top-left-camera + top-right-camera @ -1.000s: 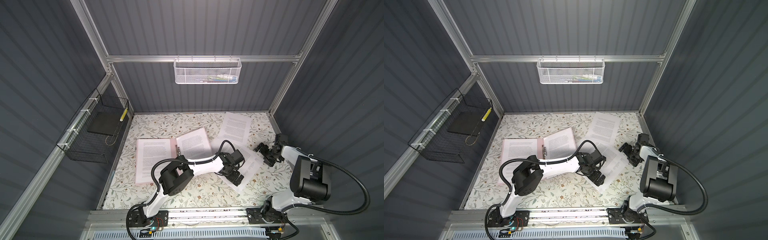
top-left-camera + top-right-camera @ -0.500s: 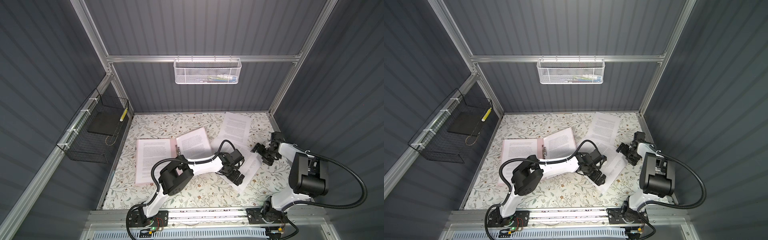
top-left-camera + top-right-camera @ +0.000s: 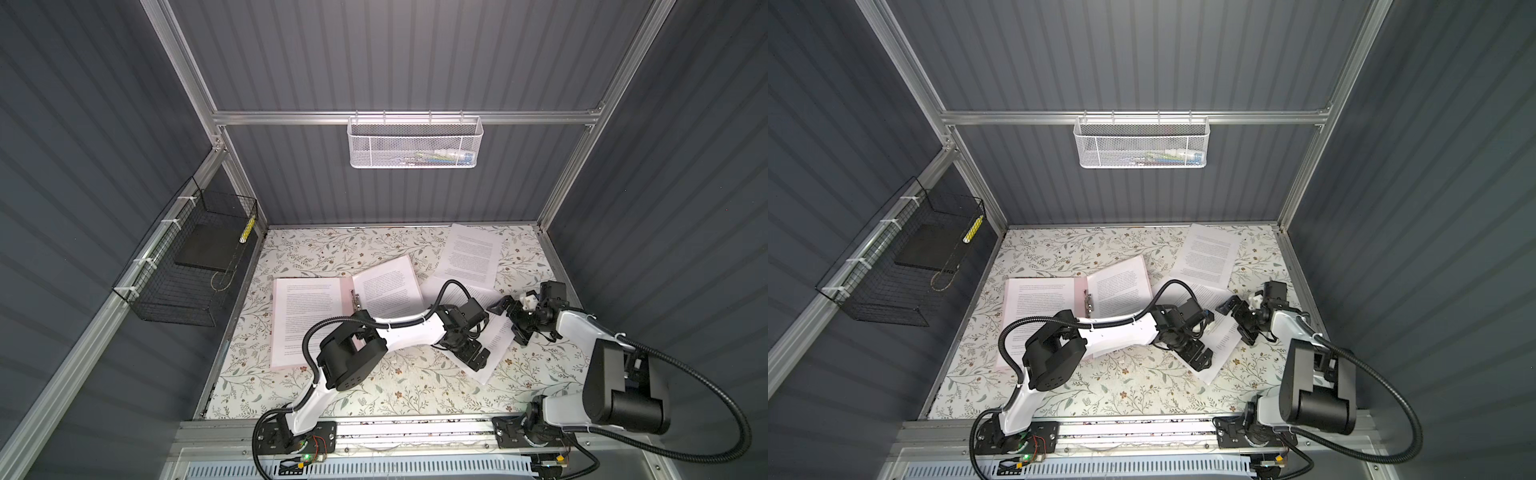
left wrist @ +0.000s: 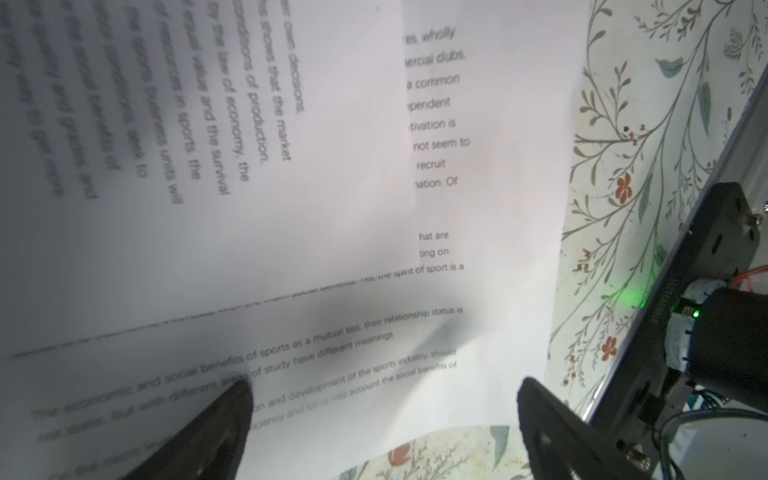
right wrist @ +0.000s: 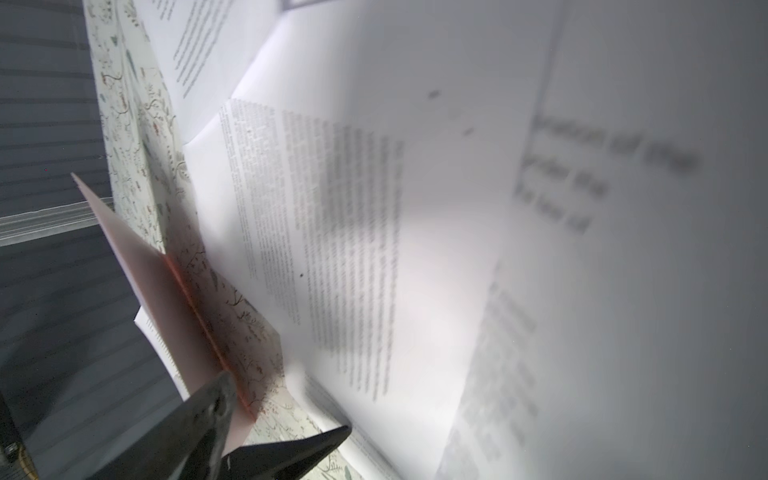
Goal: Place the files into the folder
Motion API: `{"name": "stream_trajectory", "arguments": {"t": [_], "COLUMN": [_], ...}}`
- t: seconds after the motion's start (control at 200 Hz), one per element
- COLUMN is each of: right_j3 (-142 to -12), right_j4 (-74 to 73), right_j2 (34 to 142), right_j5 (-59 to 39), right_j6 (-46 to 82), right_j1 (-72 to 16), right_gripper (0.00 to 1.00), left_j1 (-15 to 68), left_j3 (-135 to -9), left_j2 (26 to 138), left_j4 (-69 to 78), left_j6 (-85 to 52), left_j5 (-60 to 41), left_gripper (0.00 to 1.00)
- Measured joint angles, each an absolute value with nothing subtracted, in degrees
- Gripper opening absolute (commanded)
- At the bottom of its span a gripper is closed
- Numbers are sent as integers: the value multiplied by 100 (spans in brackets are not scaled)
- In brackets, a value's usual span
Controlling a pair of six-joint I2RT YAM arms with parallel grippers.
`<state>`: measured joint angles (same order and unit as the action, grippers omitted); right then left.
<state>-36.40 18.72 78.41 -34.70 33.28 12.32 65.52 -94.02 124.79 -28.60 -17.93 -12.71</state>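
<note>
- Floral tabletop (image 3: 374, 386) lies bare along its near edge.
- Left gripper (image 3: 473, 355), jaws wide, hangs over loose files (image 3: 496, 351).
- Right gripper (image 3: 509, 322), jaws wide, is just beside it; the folder (image 3: 348, 293) lies open, leftward.

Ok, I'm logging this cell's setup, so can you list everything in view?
folder: one, pale pink, open flat on the left of the mat, silver clip at its spine.
paper sheets: at least four, white with black text; two on the folder, one at the back right, the rest under the grippers.
mat: one, floral, the work surface.
wire basket: one, black, left wall; holds a black slab and a yellow stick.
mesh basket: one, white, back rail; contents too small to tell.
left gripper: one, black, open over the front sheets.
right gripper: one, black, open, at the right of those sheets.
</note>
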Motion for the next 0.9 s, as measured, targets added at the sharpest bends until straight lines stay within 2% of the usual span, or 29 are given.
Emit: {"name": "stream_trajectory", "arguments": {"t": [0.18,0.295,0.515,0.575,0.615,0.725,0.785,0.82,0.901], "right_j3": [-3041,-2797,-2239,-2176,-2145,-1992,-1896,-1863,-1817], "right_j4": [1492,1214,814,768,733,652,661,690,768], "right_j2": [7074,6886,6305,6184,6128,5957,5854,5802,5634], "right_j5": [-3607,-3592,-3433,-3393,-3361,-3291,-3238,-3208,-3146], "right_j6": [3658,3850,4342,4418,4491,4602,4696,4720,4759], "right_j1": [1232,1232,1232,1232,1232,1232,1234,1234,1234], "right_gripper": [99,91,63,53,45,15,5,0,0], "left_j1": [6552,6552,6541,6523,6512,6493,6475,6469,6449], "left_j3": [-9402,-9402,-9402,-9402,-9402,-9402,-9402,-9402,-9411], "left_j2": [12479,12479,12479,12479,12479,12479,12479,12479,12481], "left_j4": [-2860,-2858,-2858,-2856,-2853,-2845,-2842,-2840,-2825], "left_j6": [-1793,-1796,-1800,-1802,-1806,-1822,-1835,-1844,-1868], "left_j5": [-1271,-1273,-1304,-1354,-1378,-1437,-1485,-1509,-1634], "left_gripper": [100,100,100,100,100,100,100,100,100]}}
